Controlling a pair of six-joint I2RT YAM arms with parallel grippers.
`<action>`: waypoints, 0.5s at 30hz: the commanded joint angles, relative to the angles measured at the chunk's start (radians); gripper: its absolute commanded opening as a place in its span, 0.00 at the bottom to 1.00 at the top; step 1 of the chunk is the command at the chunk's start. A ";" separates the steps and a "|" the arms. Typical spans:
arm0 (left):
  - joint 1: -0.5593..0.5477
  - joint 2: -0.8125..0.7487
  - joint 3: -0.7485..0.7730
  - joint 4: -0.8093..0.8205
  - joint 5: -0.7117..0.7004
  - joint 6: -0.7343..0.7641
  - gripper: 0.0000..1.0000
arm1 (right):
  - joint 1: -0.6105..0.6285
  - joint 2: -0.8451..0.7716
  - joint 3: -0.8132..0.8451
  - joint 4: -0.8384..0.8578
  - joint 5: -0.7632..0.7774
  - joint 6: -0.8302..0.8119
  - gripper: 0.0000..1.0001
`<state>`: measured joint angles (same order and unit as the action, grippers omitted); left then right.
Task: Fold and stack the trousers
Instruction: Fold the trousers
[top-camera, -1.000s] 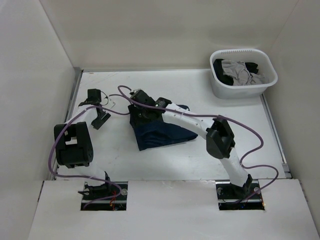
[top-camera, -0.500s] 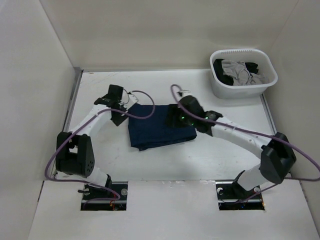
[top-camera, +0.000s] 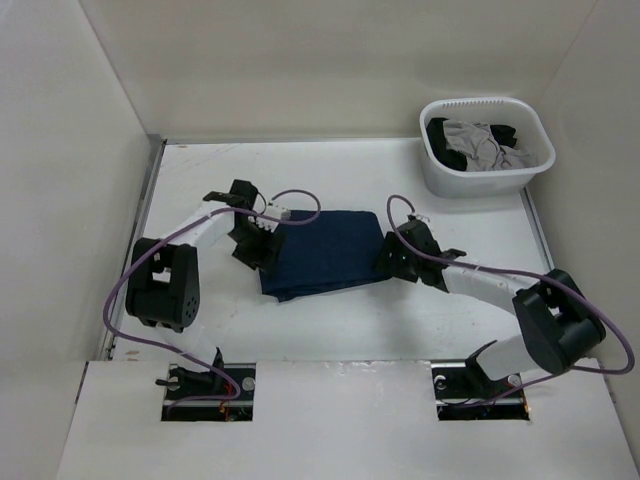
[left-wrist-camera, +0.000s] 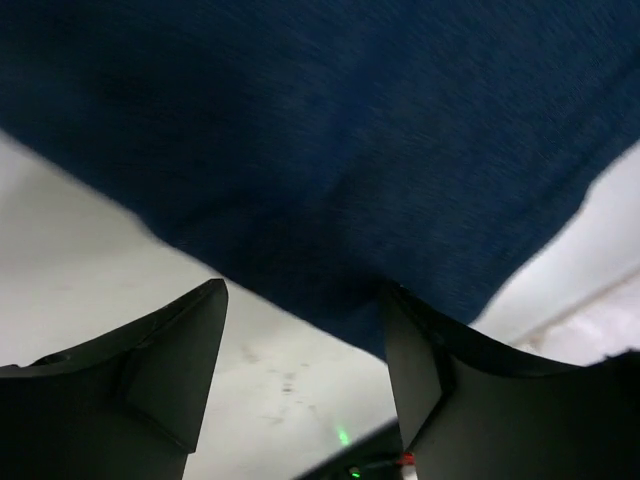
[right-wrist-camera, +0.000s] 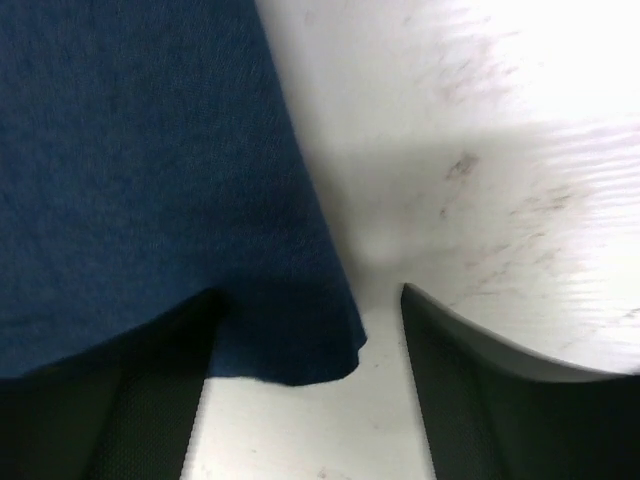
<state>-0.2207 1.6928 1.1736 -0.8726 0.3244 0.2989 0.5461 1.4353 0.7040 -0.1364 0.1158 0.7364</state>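
The trousers (top-camera: 322, 250) lie folded into a dark navy slab on the white table (top-camera: 420, 320). My left gripper (top-camera: 256, 240) sits at their left edge, low over the table. In the left wrist view the jaws (left-wrist-camera: 305, 340) stand open, with the blue cloth (left-wrist-camera: 330, 130) filling the top and its edge reaching in beside the right finger (left-wrist-camera: 420, 370). My right gripper (top-camera: 393, 258) is at the trousers' right edge. Its jaws (right-wrist-camera: 305, 350) are open too, with a loose corner of the cloth (right-wrist-camera: 150, 150) lying on the table between them.
A white basket (top-camera: 452, 184) holding grey and black garments stands at the back right corner. White walls close in the table on the left, back and right. Purple cables loop from both arms over the table.
The right arm has swung from over the trousers to their right edge and its jaws have opened. The left gripper moved in to the left edge. The trousers still lie folded as before.
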 joint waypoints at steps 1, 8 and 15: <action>-0.030 -0.015 -0.055 -0.043 0.137 -0.041 0.58 | 0.028 0.007 -0.066 0.155 -0.090 0.084 0.66; 0.025 0.045 -0.085 -0.045 0.254 -0.061 0.09 | 0.083 -0.079 -0.237 0.322 -0.180 0.239 0.04; 0.090 -0.004 0.073 -0.196 0.289 -0.043 0.00 | 0.234 -0.245 -0.336 0.310 -0.154 0.359 0.02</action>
<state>-0.1219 1.7447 1.1637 -0.9787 0.5297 0.2443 0.7326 1.2392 0.3820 0.1272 -0.0074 1.0153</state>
